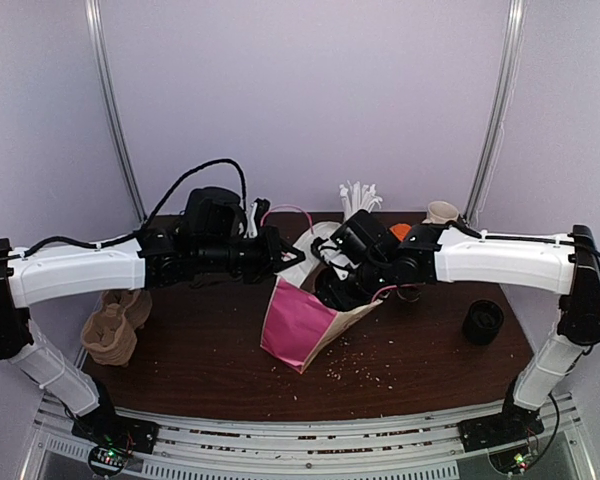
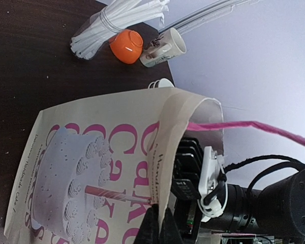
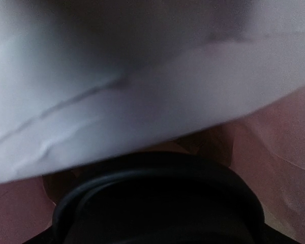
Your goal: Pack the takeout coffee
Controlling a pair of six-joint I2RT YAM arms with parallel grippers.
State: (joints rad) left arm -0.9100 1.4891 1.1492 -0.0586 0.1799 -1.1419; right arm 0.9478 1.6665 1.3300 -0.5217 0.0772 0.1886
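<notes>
A pink-and-white paper cake bag (image 1: pixel 298 328) stands tilted at mid-table. My left gripper (image 1: pixel 288 258) is shut on its near rim and holds the mouth open. In the left wrist view its black fingertips (image 2: pixel 160 223) pinch the bag's edge (image 2: pixel 165 152). My right gripper (image 1: pixel 337 288) reaches into the bag's mouth. The right wrist view shows a round black lid (image 3: pixel 157 203) of a takeout coffee cup right at the jaws, inside the white bag lining; the fingers themselves are hidden. Another black-lidded cup (image 1: pixel 483 322) stands at the right.
A brown cardboard cup carrier (image 1: pixel 115 325) lies at the left edge. White straws (image 1: pixel 358 197), an orange bowl (image 1: pixel 401 231) and a cream mug (image 1: pixel 441 212) sit at the back. Crumbs lie on the dark table (image 1: pixel 400 370) in front of the bag.
</notes>
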